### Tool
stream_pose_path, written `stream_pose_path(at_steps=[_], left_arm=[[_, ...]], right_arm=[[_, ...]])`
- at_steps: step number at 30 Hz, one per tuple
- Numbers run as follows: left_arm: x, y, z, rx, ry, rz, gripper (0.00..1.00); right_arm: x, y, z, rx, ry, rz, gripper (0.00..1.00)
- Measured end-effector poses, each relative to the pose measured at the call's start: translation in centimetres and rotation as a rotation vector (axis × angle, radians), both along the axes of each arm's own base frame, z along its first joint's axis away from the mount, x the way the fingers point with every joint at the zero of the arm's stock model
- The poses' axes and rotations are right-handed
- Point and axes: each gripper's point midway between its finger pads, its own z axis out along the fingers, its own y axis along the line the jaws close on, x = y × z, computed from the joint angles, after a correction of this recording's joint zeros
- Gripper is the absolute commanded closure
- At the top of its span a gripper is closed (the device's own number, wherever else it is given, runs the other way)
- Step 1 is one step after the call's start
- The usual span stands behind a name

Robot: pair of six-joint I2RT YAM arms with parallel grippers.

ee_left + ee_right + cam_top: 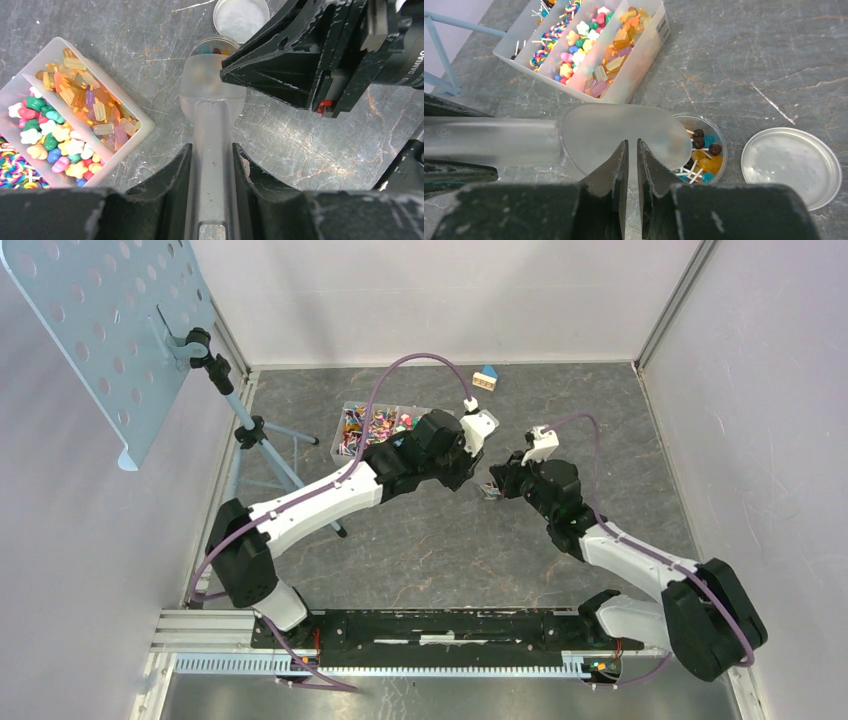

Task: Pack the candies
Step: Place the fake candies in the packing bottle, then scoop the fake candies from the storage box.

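**A robotics lab test cell, not a home or a shop**

Plain white wall panels (450,300) joined by an aluminium corner post (677,300) box in a grey stone-patterned tabletop (430,550). At its near edge, the left arm (310,505) and the right arm (630,550) are bolted to an aluminium rail (200,625) above a slotted cable duct (400,668). Purple cables (400,365) loop to the wrists. A perforated metal panel (110,320) hangs on a tripod stand (265,445). The only goods are props: a clear compartment box (646,55) of candies (589,45), a toy house (486,378), a clear scoop, and a small tub of lollipops with its lid.
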Motion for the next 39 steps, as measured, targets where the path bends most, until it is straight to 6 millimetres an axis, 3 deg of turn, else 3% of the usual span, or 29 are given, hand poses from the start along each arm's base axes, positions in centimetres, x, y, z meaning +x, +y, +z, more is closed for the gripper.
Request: stream_pose_path(at_steps=[7,10,11,15,19,24,29,32,35,39], left_arm=[[-0.8,1.0,3.2,-0.05,-0.039,0.0,0.98],[-1.8,1.6,4.6,-0.109,-0.076,-0.026,0.98],[-2.4,2.1,4.8,-0.13,-0.092,-0.035,0.98],[-4.4,4.4,5.4,-0.174,-0.172,-0.076,0.98],[-4.8,5.7,6.8,-0.178,-0.251,-0.091,0.98],[-2.7,8.7,6.9,-0.11,-0.296,0.006,0.98],[0.3,13.8,5.5,-0.023,-0.226,0.166,0.98],[2.1,16.1,5.4,0.006,-0.176,0.264,0.98],[3.3,16.7,4.9,0.03,-0.117,0.308,0.98],[4.9,16.1,3.6,0.07,-0.026,0.328,0.98]], right_arm=[[-1.2,-1.1,3.4,0.031,-0.052,-0.017,0.42],[-1.9,-1.9,5.4,0.053,-0.094,-0.036,0.17],[-2.2,-2.2,6.1,0.057,-0.109,-0.039,0.04],[-3.4,-3.2,8.1,0.079,-0.152,-0.058,0.02],[-4.8,-4.4,9.6,0.092,-0.183,-0.08,0.02],[-6.4,-5.7,11.0,0.108,-0.214,-0.102,0.02],[-7.9,-6.7,12.5,0.14,-0.267,-0.11,0.02],[-8.1,-6.9,12.4,0.138,-0.265,-0.114,0.02],[-8.2,-6.9,11.7,0.124,-0.243,-0.114,0.02],[-8.2,-7.0,11.2,0.114,-0.228,-0.114,0.02]])
